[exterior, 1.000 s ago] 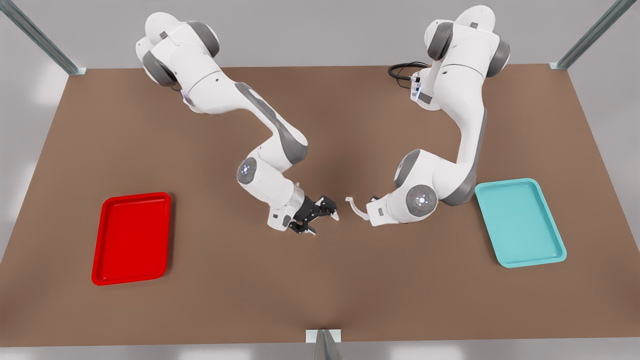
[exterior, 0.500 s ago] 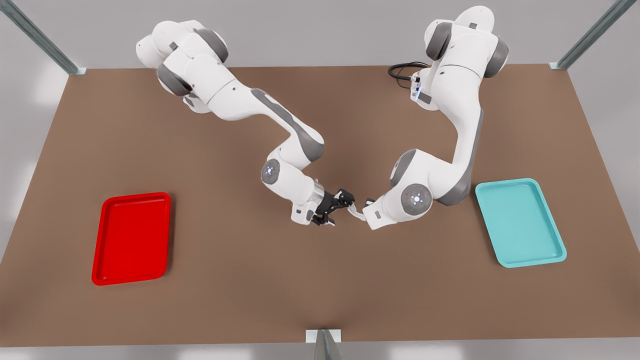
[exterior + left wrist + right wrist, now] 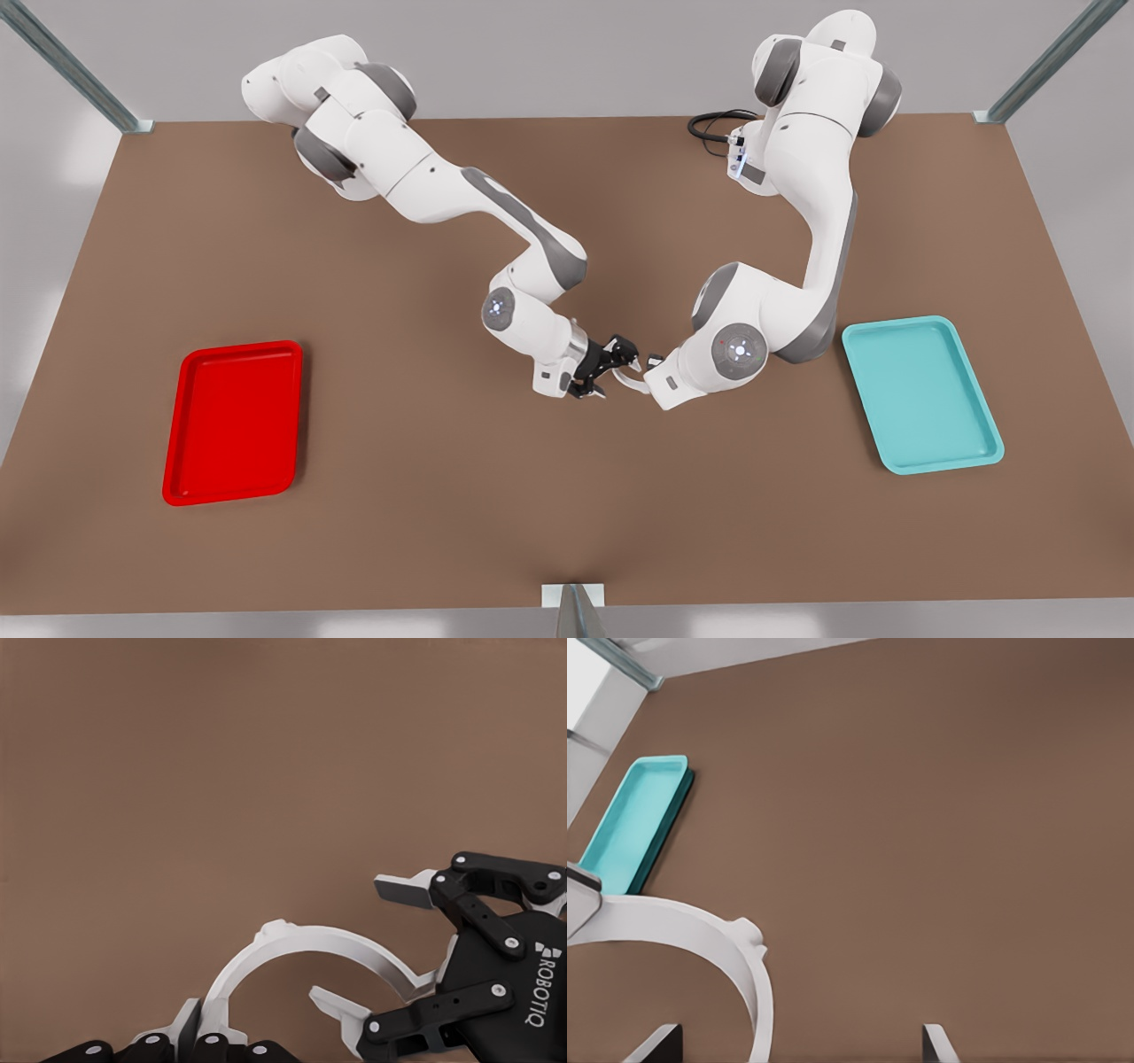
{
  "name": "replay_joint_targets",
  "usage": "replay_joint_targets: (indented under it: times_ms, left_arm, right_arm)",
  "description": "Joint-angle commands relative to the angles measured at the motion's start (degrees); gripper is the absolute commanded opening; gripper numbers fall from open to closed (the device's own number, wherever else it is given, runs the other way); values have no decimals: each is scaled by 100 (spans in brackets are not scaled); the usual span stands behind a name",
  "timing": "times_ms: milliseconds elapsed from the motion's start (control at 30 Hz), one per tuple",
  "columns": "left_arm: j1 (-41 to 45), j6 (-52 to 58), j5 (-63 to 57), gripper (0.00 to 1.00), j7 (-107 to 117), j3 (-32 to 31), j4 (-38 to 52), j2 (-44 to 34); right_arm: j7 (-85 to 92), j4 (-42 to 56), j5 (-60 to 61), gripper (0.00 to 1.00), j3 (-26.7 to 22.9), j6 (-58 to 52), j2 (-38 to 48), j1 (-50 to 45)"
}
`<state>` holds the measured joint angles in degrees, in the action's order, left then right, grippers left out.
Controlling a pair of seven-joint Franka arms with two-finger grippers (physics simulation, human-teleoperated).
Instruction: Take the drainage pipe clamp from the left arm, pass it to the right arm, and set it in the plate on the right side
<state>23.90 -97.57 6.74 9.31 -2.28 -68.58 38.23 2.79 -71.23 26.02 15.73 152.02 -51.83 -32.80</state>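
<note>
Drainage pipe clamp (image 3: pixel 631 379), a thin white half-ring, hangs above the middle of the brown bench (image 3: pixel 567 514), between the two arms' wrists. The left claw (image 3: pixel 654 361), on the arm at the front view's right, is closed on one end of the arc; in the left wrist view its fingers (image 3: pixel 190 1036) pinch the clamp's (image 3: pixel 310 943) tab end. The right claw (image 3: pixel 611 363), on the arm at the front view's left, faces it with its jaws wide open. In the left wrist view the right claw (image 3: pixel 347 941) has one finger on each side of the free end of the drainage pipe clamp. In the right wrist view the arc (image 3: pixel 700 935) runs down between the right claw's (image 3: pixel 797 1041) spread fingers (image 3: pixel 660 1041), with a clear gap to the finger on the far side. The red plate (image 3: pixel 232 424) lies well apart at the front view's left, and a teal tray (image 3: pixel 921 394) lies at the front view's right.
</note>
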Motion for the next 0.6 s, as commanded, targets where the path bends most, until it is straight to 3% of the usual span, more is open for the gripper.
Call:
replay_joint_targets:
  times_ms: [0, 33, 133, 167, 200, 233, 400, 567]
  left_arm:
    - [1, 1, 20, 21, 352, -1, 3, -9]
    - [10, 1, 20, 21, 352, -1, 3, -9]
    - [19, 1, 12, 21, 422, -1, 3, -9]
    - [19, 10, 20, 21, 413, -1, 3, -9]
    - [19, 1, 47, 46, 501, -1, 3, 0]
    - [1, -104, 143, 100, 730, -88, 3, 27]
    - [10, 27, 134, 100, 1477, -106, 55, -26]
    - [-78, 1609, -24, 100, 2136, -19, 1206, -61]
  right_arm:
    - [239, 21, 0, 85, 1, 3, -3, -16]
    - [388, 100, 0, 59, 1, 3, -64, -25]
    - [415, 250, -1, 24, 1, 3, -170, -68]
    - [406, 294, -9, 21, 1, 3, -205, -68]
    - [406, 311, 0, 21, 1, -6, -205, -68]
    - [406, 329, 8, 21, 9, -32, -196, -68]
    - [397, 408, 26, 21, -8, -58, -196, -16]
    - [389, 408, 26, 21, -43, -58, -196, 10]
